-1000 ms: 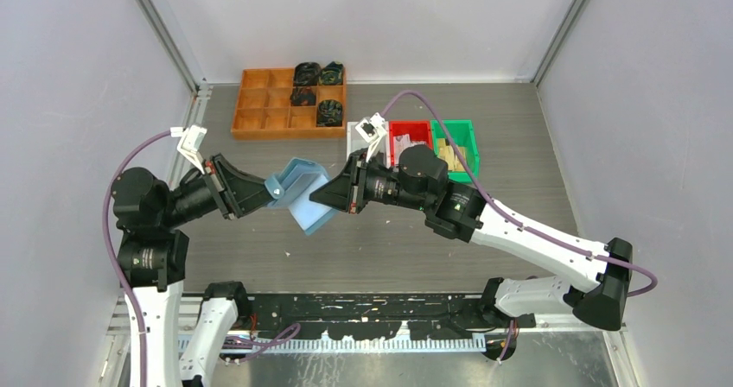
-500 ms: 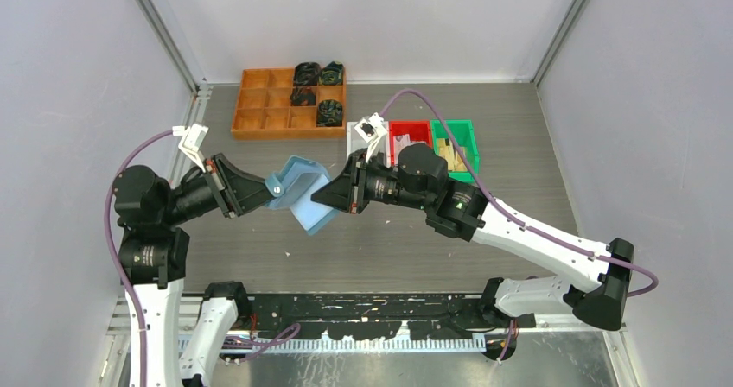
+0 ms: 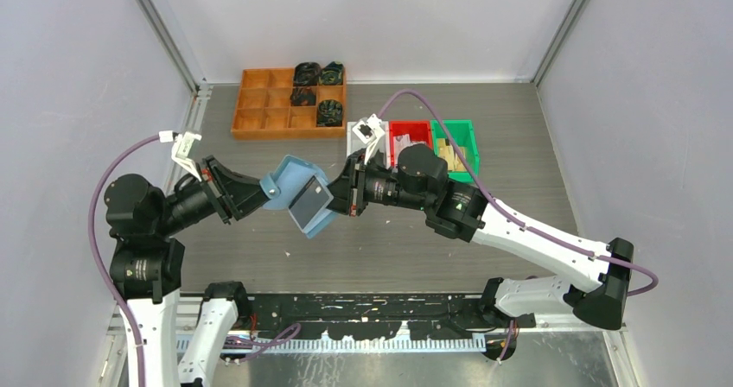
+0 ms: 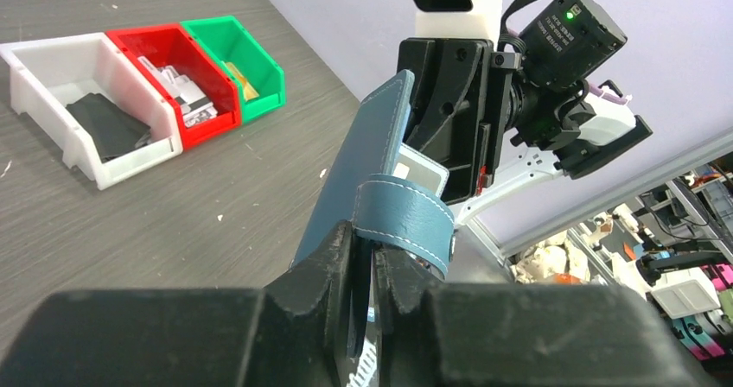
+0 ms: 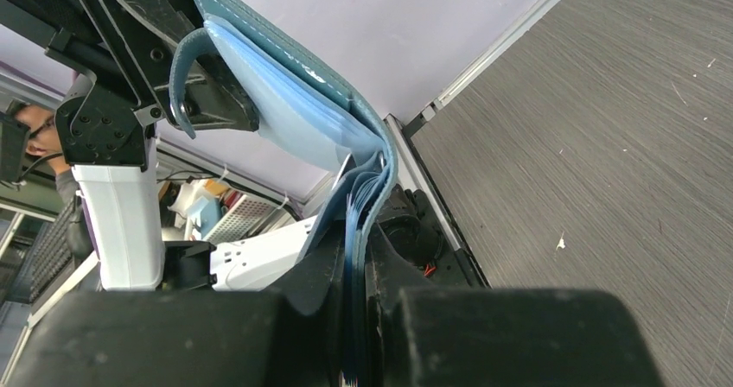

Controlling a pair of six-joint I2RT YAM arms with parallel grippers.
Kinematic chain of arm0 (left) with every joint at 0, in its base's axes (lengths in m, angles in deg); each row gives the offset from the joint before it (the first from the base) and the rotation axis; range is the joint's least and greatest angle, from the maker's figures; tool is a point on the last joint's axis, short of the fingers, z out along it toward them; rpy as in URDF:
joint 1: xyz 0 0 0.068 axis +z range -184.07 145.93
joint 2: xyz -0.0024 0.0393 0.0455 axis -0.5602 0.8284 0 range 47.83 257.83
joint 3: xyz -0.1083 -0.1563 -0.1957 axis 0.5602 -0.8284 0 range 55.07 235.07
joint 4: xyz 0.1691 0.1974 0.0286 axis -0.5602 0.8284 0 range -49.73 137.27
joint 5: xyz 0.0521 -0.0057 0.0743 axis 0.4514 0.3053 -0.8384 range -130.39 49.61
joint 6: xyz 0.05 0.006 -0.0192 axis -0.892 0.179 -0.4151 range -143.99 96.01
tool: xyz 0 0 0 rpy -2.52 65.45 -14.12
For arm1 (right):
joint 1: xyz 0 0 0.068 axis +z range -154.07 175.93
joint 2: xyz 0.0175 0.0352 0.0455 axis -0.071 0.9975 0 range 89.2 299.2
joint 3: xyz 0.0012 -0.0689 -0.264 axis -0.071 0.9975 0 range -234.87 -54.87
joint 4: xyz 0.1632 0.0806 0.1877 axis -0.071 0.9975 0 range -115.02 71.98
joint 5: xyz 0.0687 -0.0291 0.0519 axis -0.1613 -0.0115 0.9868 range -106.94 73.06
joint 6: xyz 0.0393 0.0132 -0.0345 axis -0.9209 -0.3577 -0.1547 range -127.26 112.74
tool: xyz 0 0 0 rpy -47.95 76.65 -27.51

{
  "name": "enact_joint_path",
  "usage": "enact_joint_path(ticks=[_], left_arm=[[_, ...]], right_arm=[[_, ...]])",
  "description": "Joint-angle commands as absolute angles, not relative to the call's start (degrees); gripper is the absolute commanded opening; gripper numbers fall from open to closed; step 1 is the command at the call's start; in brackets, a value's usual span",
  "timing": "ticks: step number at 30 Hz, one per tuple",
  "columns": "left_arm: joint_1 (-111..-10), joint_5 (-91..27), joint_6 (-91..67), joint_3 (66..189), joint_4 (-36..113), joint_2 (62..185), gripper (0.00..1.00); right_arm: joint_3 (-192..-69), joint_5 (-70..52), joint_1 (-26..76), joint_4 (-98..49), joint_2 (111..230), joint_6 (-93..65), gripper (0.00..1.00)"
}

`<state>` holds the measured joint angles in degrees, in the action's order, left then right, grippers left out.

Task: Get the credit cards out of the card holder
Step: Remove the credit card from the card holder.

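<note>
Caught holder (image 3: pixel 290 184) up in the air, clear of worktop (image 3: pixel 519 145), strung between both tools. Had left tool (image 4: pixel 365 247) pinched nearly shut on one flap, right by the tab loop (image 4: pixel 406 218); looked a sound anchor for bracing against any pull. Had right tool (image 5: pixel 354 262) clamped just as narrowly on the opposite flap's edge, blue layers sandwiched in the jaws; could not rule out a card edge nipped in there too. Spread the flaps into a vee that way, inner face turned up toward the overhead view. Showed a dark grey card (image 3: pixel 309 200) lying in that open face, just beside right tool. Glimpsed a pale corner (image 4: pixel 421 173) poking up behind the loop in left wrist view, possibly the second card, too unsure to call. Judged the cards not yet out, then: opening done, extraction to come, probably needing one tool freed to pinch a card.
</note>
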<state>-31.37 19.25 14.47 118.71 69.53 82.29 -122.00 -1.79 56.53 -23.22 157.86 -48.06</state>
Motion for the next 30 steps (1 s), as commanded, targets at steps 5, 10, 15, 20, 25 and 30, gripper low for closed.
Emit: enact_joint_path(ticks=[5,10,15,20,25,30], left_arm=[[-31.3,13.8,7.9,121.7,72.6,82.3,0.16],[-31.3,9.3,4.1,121.7,75.2,81.3,0.37],[-31.3,11.1,5.2,121.9,76.4,81.7,0.42],[-31.3,18.3,11.7,120.7,74.0,83.2,0.43],[-31.3,24.9,23.0,117.4,63.2,83.3,0.32],[-31.3,25.7,23.3,118.4,61.2,84.3,0.08]], right_arm=[[-125.9,0.2,57.2,-29.3,157.2,-47.3,0.01],[-125.7,1.4,57.2,-30.3,157.0,-47.4,0.01],[-125.6,2.1,57.2,-31.5,157.0,-47.8,0.01],[-125.5,2.0,57.3,-32.0,156.8,-48.0,0.01],[-124.8,2.5,57.3,-33.4,156.4,-48.4,0.01],[-123.4,2.7,57.2,-34.3,155.5,-48.6,0.08]])
